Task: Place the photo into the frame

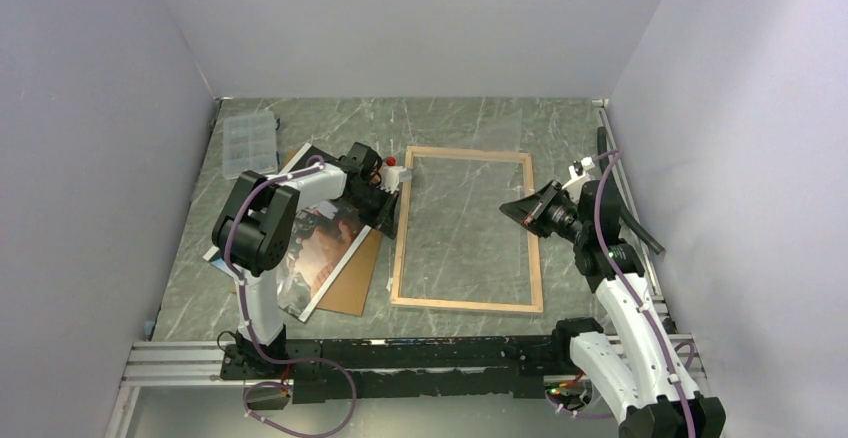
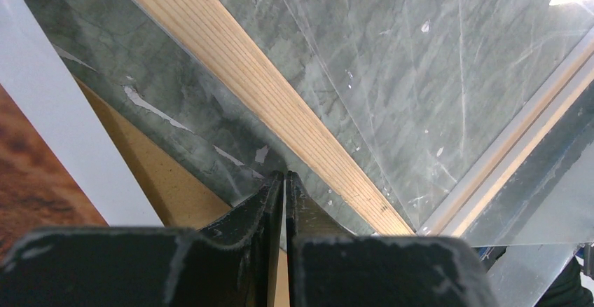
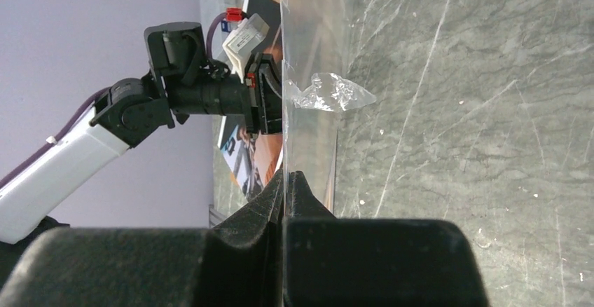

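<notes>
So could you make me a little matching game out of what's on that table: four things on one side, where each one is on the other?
Things:
1. frame
2. photo
3. plastic box
4. clear pane

Places:
A. far left corner of the table
B. under the left arm, lying on a brown board
C. mid-table, flat, light wood side up
D. pinched edge-on in the right end effector

Pairs: 1-C, 2-B, 3-A, 4-D
</notes>
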Tool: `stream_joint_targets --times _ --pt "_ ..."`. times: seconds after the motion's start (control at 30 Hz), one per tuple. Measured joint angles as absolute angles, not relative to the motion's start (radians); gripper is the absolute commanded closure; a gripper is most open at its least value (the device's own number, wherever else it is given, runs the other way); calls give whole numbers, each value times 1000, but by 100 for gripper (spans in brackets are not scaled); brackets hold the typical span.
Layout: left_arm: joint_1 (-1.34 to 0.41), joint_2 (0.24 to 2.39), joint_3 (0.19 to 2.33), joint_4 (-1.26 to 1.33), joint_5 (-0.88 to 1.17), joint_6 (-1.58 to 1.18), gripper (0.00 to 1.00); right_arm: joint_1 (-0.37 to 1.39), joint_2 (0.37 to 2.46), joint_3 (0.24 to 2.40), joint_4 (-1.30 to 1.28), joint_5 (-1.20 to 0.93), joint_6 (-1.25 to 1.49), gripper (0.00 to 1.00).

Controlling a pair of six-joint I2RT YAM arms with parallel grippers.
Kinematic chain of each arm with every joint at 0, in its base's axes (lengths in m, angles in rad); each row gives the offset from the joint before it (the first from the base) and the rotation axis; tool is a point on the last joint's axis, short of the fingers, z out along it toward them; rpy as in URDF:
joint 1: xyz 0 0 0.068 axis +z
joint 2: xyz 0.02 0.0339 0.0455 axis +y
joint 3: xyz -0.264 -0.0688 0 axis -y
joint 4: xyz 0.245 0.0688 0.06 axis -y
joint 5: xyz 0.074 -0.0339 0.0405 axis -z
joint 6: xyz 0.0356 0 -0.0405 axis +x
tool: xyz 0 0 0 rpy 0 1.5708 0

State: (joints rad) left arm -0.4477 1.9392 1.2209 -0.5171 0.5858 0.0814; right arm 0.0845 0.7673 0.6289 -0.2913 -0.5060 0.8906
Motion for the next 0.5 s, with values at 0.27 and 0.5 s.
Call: stream_joint_targets --times 0.27,0.5 --pt "-448 1939 1221 -517 586 81 89 105 762 628 -278 -507 864 100" --pt "-448 1940 1222 -518 586 81 89 155 744 627 -237 -501 823 100"
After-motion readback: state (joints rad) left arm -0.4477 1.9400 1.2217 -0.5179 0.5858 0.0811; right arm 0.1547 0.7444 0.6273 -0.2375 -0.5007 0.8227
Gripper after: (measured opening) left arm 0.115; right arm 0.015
